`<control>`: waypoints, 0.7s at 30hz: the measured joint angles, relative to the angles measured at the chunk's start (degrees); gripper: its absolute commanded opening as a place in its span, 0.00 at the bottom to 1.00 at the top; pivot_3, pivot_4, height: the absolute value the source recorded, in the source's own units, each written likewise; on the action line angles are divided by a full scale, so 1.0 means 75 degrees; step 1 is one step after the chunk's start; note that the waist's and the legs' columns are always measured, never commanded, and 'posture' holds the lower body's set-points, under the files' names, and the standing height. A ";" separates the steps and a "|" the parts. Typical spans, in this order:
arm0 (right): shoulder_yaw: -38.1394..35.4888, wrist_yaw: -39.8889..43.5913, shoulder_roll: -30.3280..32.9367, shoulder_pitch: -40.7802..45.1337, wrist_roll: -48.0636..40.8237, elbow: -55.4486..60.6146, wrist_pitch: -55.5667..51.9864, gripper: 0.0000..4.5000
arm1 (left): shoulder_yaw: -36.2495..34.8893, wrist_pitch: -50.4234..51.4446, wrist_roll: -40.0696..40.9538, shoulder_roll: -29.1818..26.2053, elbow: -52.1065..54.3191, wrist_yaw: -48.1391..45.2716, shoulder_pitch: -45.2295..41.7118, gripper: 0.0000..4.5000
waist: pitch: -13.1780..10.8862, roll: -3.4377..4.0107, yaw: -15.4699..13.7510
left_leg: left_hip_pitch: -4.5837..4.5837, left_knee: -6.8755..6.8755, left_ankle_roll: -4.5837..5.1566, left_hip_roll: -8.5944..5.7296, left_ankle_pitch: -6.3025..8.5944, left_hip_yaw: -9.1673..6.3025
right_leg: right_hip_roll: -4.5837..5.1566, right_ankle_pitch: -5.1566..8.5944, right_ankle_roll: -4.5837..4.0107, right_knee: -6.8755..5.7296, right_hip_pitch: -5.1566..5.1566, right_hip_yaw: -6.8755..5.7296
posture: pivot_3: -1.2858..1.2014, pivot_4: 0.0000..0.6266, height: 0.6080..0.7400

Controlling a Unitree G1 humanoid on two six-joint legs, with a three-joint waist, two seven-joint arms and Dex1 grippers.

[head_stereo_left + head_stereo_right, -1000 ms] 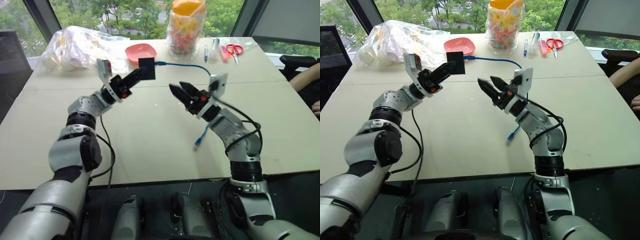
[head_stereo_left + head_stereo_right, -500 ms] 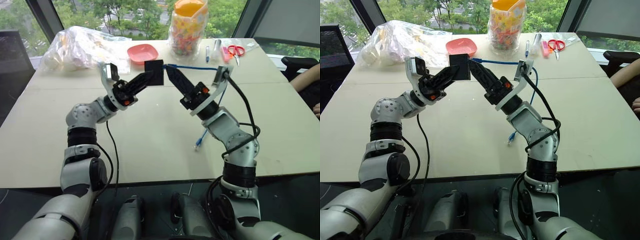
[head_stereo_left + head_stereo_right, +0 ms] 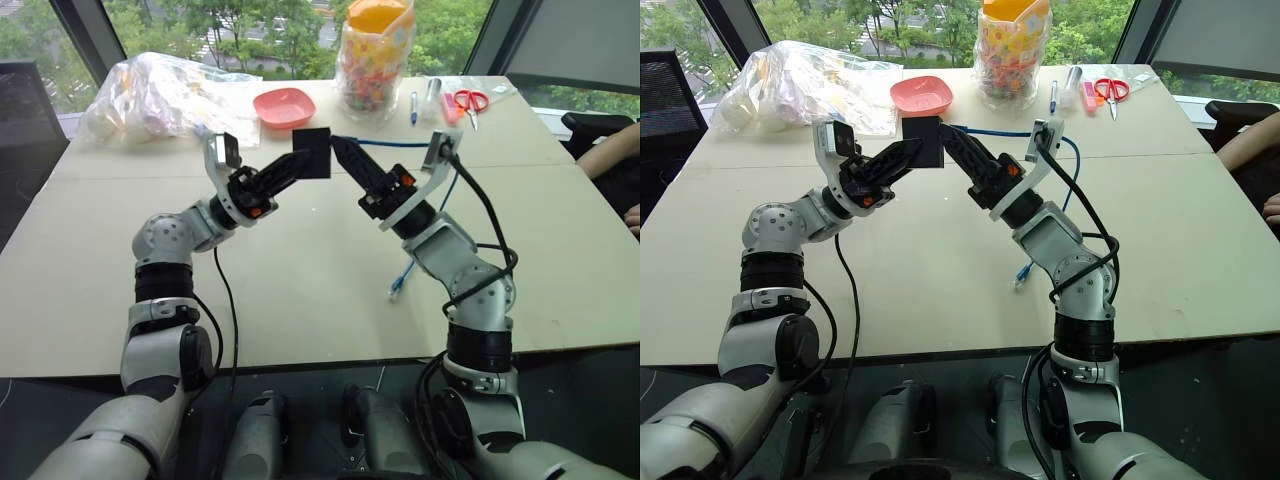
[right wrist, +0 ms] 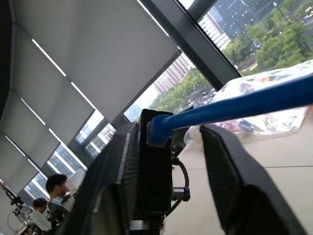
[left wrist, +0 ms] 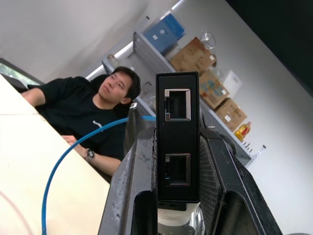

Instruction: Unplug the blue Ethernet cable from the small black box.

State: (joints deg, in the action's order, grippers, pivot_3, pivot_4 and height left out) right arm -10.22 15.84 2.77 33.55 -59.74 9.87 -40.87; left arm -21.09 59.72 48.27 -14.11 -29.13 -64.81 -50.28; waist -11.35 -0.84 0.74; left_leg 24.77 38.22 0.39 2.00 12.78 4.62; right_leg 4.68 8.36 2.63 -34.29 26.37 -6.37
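Note:
My left gripper is shut on the small black box and holds it up above the table. In the left wrist view the small black box sits edge-on between the fingers, showing two ports. The blue Ethernet cable leaves the box's right side, arcs behind my right arm and ends in a plug on the table. My right gripper is right beside the box. In its wrist view the fingers straddle the cable at its plug, with a gap on one side.
At the back of the table stand a pink bowl, a crumpled plastic bag and a jar of colourful pieces. Pens and red scissors lie back right. A person's arm rests at the right edge.
My right gripper has risen and swung left from open space up to the cable at the box. The left gripper has drawn the box slightly nearer and keeps its hold.

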 measured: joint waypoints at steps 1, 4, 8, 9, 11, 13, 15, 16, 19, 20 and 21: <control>0.0035 0.0046 -0.0005 0.0025 -0.0004 0.0001 0.0003 0.01 | -0.0006 -0.0007 0.0010 -0.0010 0.0000 0.0032 0.0011 0.11 | 0.0000 0.0000 0.0001 | 0.0000 0.0000 0.0000 0.0000 0.0000 0.0000 | 0.0000 0.0000 0.0000 0.0000 0.0000 0.0000 | 0.52 0.24 1.00; 0.0049 0.0048 -0.0022 0.0055 -0.0007 -0.0019 0.0002 0.01 | -0.0003 -0.0027 0.0033 -0.0027 0.0002 0.0039 0.0011 0.11 | 0.0000 0.0000 -0.0001 | 0.0001 -0.0001 0.0000 0.0000 0.0000 -0.0001 | 0.0000 0.0000 0.0000 0.0003 0.0000 -0.0001 | 0.52 0.24 1.00; 0.0049 0.0023 -0.0032 0.0064 -0.0023 -0.0030 0.0000 0.01 | 0.0006 -0.0048 0.0032 -0.0060 0.0002 0.0043 0.0011 0.11 | 0.0000 0.0000 -0.0004 | 0.0003 -0.0001 0.0000 0.0001 0.0000 -0.0001 | 0.0001 0.0001 -0.0001 0.0006 0.0000 -0.0001 | 0.52 0.24 1.00; 0.0020 -0.0006 -0.0056 0.0064 -0.0052 -0.0036 -0.0002 0.01 | 0.0009 -0.0058 0.0032 -0.0073 0.0002 0.0042 0.0011 0.11 | 0.0000 0.0000 -0.0003 | 0.0003 -0.0001 -0.0001 0.0001 0.0001 -0.0001 | 0.0001 0.0001 -0.0001 0.0007 0.0000 -0.0001 | 0.52 0.24 1.00; -0.0040 -0.0095 -0.0105 0.0070 -0.0256 -0.0122 -0.0022 0.01 | 0.0017 -0.0097 0.0030 -0.0090 -0.0005 0.0044 0.0010 0.11 | 0.0000 0.0000 -0.0002 | 0.0004 -0.0002 -0.0001 0.0002 0.0001 -0.0002 | 0.0001 0.0001 -0.0001 0.0007 0.0000 -0.0001 | 0.52 0.24 1.00; -0.0182 -0.0236 -0.0160 0.0111 -0.0417 -0.0271 -0.0003 0.01 | 0.0009 -0.0268 0.0021 -0.0186 -0.0103 0.0078 0.0005 0.11 | 0.0000 0.0000 -0.0001 | 0.0004 -0.0002 -0.0001 0.0002 0.0001 -0.0002 | 0.0001 0.0001 -0.0001 0.0007 0.0002 -0.0001 | 0.52 0.24 1.00; -0.0580 -0.0382 -0.0011 0.0158 -0.0487 -0.0530 0.0113 0.01 | -0.0028 -0.0442 -0.0005 -0.0462 -0.0265 0.0082 0.0000 0.11 | 0.0000 0.0000 -0.0001 | 0.0004 -0.0002 -0.0001 0.0002 0.0001 0.0000 | 0.0001 0.0002 -0.0004 0.0008 0.0002 -0.0002 | 0.52 0.24 1.00; -0.0793 -0.0428 0.0132 0.0160 -0.0488 -0.0677 0.0195 0.01 | -0.0067 -0.0554 -0.0016 -0.0614 -0.0359 0.0082 -0.0004 0.11 | 0.0000 0.0001 -0.0004 | 0.0005 -0.0003 -0.0001 0.0002 0.0001 -0.0001 | 0.0001 0.0006 -0.0011 0.0009 0.0002 -0.0002 | 0.52 0.24 1.00; -0.1267 -0.0463 0.0619 0.0164 -0.0462 -0.1147 0.0347 0.01 | -0.0281 -0.0881 -0.0040 -0.1056 -0.0764 0.0096 -0.0048 0.11 | -0.0001 0.0001 -0.0006 | 0.0011 -0.0006 0.0000 0.0001 0.0001 0.0000 | 0.0002 0.0011 -0.0018 0.0015 0.0006 -0.0002 | 0.52 0.24 1.00; -0.1356 -0.0465 0.0709 0.0169 -0.0454 -0.1249 0.0361 0.01 | -0.0342 -0.0943 -0.0041 -0.1130 -0.0858 0.0112 -0.0061 0.11 | -0.0001 0.0001 -0.0007 | 0.0015 -0.0007 0.0000 0.0001 0.0001 0.0000 | 0.0002 0.0011 -0.0017 0.0015 0.0010 -0.0003 | 0.52 0.24 1.00; -0.1423 -0.0463 0.0812 0.0192 -0.0417 -0.1368 0.0410 0.01 | -0.0386 -0.1045 -0.0044 -0.1164 -0.0946 0.0173 -0.0072 0.11 | -0.0001 0.0001 -0.0005 | 0.0016 -0.0008 0.0000 0.0001 0.0002 0.0000 | 0.0002 0.0010 -0.0014 0.0016 0.0010 -0.0002 | 0.52 0.24 1.00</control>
State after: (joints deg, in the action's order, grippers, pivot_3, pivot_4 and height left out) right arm -20.89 12.37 8.86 34.99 -62.87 -0.39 -37.79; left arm -23.98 51.88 47.94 -22.84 -36.23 -63.51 -50.83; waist -11.35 -0.83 0.70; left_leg 24.89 38.16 0.39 2.00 12.80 4.62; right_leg 4.69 8.43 2.52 -34.18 26.45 -6.39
